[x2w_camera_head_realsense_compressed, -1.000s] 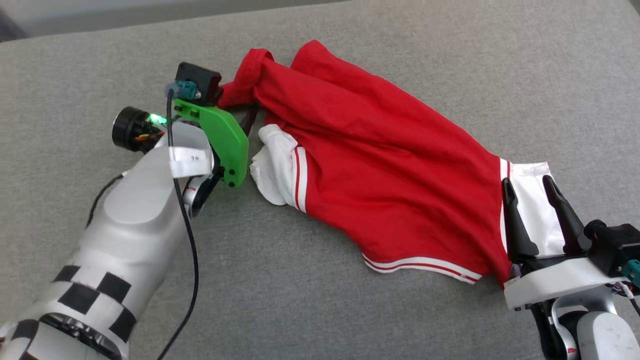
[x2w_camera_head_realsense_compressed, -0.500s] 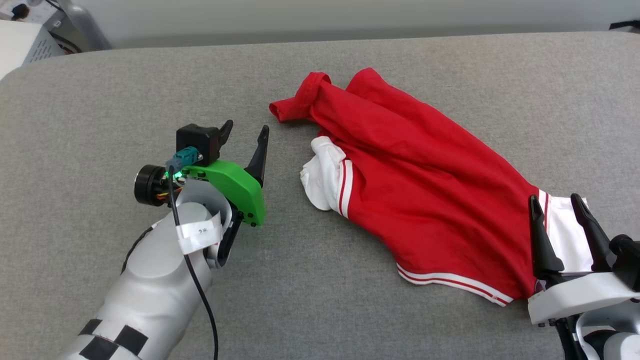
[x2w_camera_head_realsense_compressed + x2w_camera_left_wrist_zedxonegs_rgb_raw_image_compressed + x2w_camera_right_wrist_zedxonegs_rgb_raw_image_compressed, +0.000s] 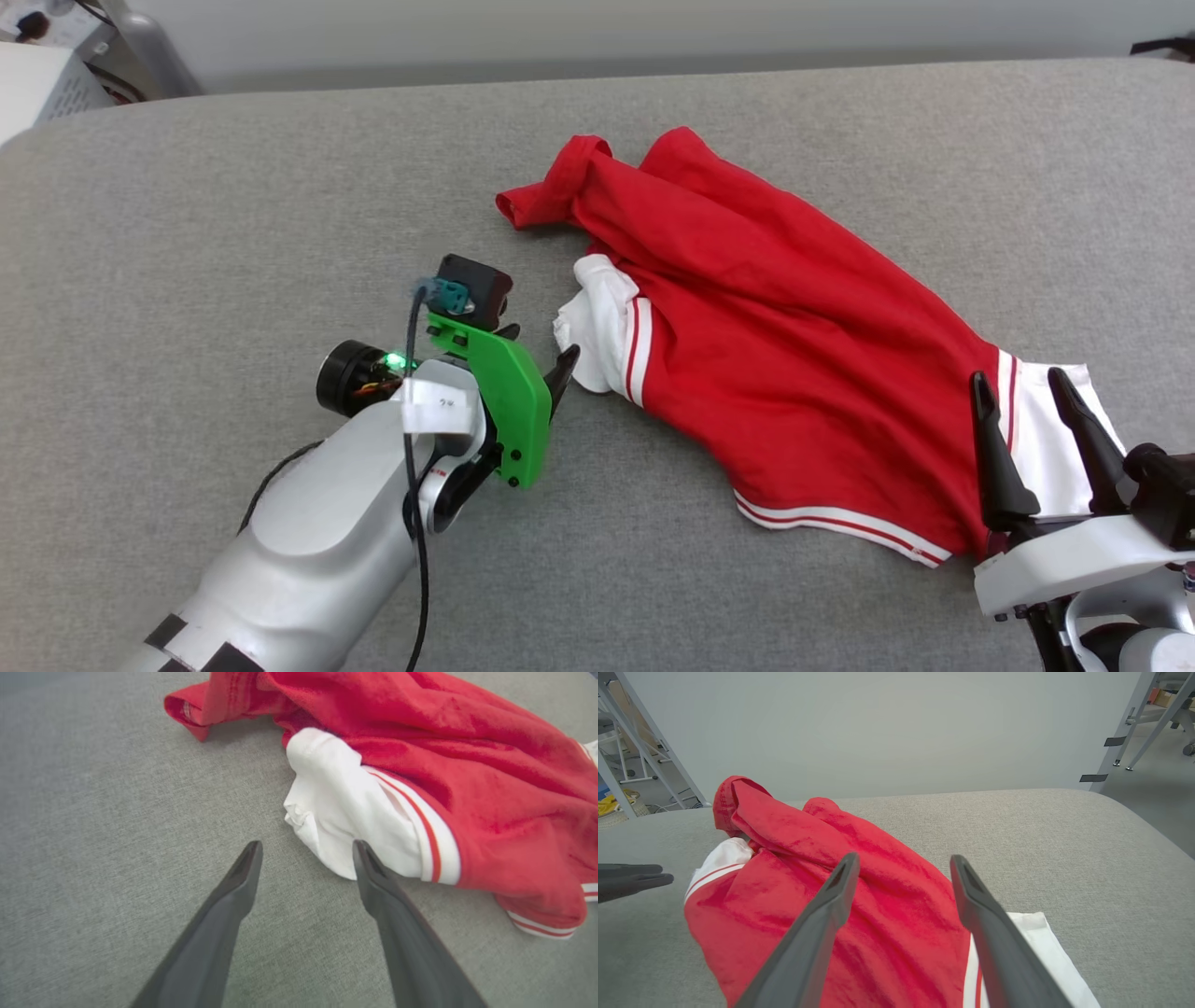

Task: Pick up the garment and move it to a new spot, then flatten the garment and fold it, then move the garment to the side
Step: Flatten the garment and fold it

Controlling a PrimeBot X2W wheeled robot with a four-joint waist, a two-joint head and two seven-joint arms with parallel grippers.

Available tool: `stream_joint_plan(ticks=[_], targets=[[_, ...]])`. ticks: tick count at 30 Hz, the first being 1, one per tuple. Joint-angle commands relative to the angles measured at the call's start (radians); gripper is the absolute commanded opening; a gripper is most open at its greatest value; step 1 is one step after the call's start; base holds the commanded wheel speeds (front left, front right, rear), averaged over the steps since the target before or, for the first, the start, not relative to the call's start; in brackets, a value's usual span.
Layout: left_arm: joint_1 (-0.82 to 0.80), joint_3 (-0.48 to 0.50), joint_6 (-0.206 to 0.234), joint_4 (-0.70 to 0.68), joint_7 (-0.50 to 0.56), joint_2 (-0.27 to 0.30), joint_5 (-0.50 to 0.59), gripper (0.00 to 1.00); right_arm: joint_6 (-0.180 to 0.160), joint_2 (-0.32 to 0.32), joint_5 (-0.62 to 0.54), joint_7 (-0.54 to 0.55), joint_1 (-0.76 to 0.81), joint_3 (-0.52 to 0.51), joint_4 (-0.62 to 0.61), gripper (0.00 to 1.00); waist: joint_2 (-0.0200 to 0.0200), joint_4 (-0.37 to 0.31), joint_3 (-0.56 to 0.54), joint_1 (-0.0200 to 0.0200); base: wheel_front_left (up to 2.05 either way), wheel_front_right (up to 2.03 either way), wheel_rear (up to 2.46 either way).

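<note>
On cushion [image 3: 233, 233], garment [image 3: 766, 308] (crumpled), left gripper [image 3: 307, 843] beside

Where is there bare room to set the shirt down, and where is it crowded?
Bare grey surface lies left of the garment, around the left gripper, and beyond it toward the far edge. Crowded at right: right gripper by the white sleeve.

head view: left gripper [image 3: 540, 342] fingers mostly hidden behind green mount [image 3: 509, 401]. garment [image 3: 467, 756] cut off at top and right edges in left wrist view, bottom edge in right wrist view.
</note>
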Motion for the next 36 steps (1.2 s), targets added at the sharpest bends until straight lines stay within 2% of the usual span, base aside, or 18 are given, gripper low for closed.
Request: stream_joint_plan(ticks=[1, 5, 10, 13, 17, 18, 20, 23, 27, 31, 36], targets=[[-0.025, -0.009, 0.009, -0.011, 0.031, 0.009, 0.003, 1.00, -0.001, -0.002, 0.011, -0.003, -0.005, 0.001, 0.003, 1.00, 0.0000, -0.022, 0.023, 0.0001, 0.00, 0.00, 0.00], [-0.063, -0.054, 0.016, -0.011, 0.124, 0.021, 0.031, 1.00, -0.001, -0.002, 0.020, -0.011, -0.005, -0.009, 0.014, 1.00, 0.0000, -0.044, 0.047, 0.0001, 0.00, 0.00, 0.00], [-0.116, -0.083, 0.005, 0.024, 0.182, 0.021, 0.054, 1.00, -0.001, -0.002, 0.038, -0.025, -0.015, -0.005, 0.030, 1.00, 0.0000, -0.072, 0.076, 0.0001, 0.00, 0.00, 0.00], [-0.138, -0.104, -0.018, 0.065, 0.227, 0.008, 0.051, 1.00, -0.001, -0.002, 0.048, -0.032, -0.023, 0.001, 0.041, 1.00, 0.0000, -0.083, 0.086, 0.0001, 0.00, 0.00, 0.00], [-0.139, -0.168, -0.080, 0.139, 0.388, -0.006, 0.025, 1.00, -0.001, -0.002, 0.061, -0.042, -0.033, 0.002, 0.063, 1.00, 0.0000, -0.094, 0.089, 0.0001, 0.00, 0.00, 0.00], [-0.139, -0.176, -0.089, 0.146, 0.402, -0.007, 0.023, 0.75, -0.001, -0.002, 0.061, -0.044, -0.034, 0.002, 0.066, 1.00, 0.0000, -0.095, 0.089, 0.0001, 0.00, 0.00, 0.00], [-0.136, -0.184, -0.100, 0.156, 0.407, -0.009, 0.020, 0.00, -0.001, -0.002, 0.066, -0.045, -0.035, 0.001, 0.073, 1.00, 0.0000, -0.097, 0.088, 0.0001, 0.00, 0.00, 0.00], [-0.123, -0.183, -0.109, 0.167, 0.395, -0.008, 0.008, 0.00, -0.001, -0.002, 0.075, -0.048, -0.032, -0.005, 0.080, 1.00, 0.0000, -0.092, 0.082, 0.0001, 0.00, 0.00, 0.00], [-0.113, -0.152, -0.099, 0.155, 0.309, 0.004, 0.005, 0.00, -0.001, -0.002, 0.078, -0.047, -0.021, -0.019, 0.081, 1.00, 0.0000, -0.074, 0.065, 0.0001, 0.00, 0.00, 0.00], [-0.088, -0.108, -0.062, 0.117, 0.201, 0.029, 0.004, 0.00, -0.001, -0.002, 0.074, -0.039, -0.016, -0.029, 0.074, 1.00, 0.0000, -0.046, 0.043, 0.0001, 0.00, 0.00, 0.00], [-0.014, -0.044, 0.015, 0.006, 0.080, 0.092, -0.003, 0.00, -0.001, -0.002, 0.067, -0.024, -0.004, -0.043, 0.058, 1.00, 0.0000, -0.006, 0.010, 0.0001, 0.00, 0.00, 0.00]])
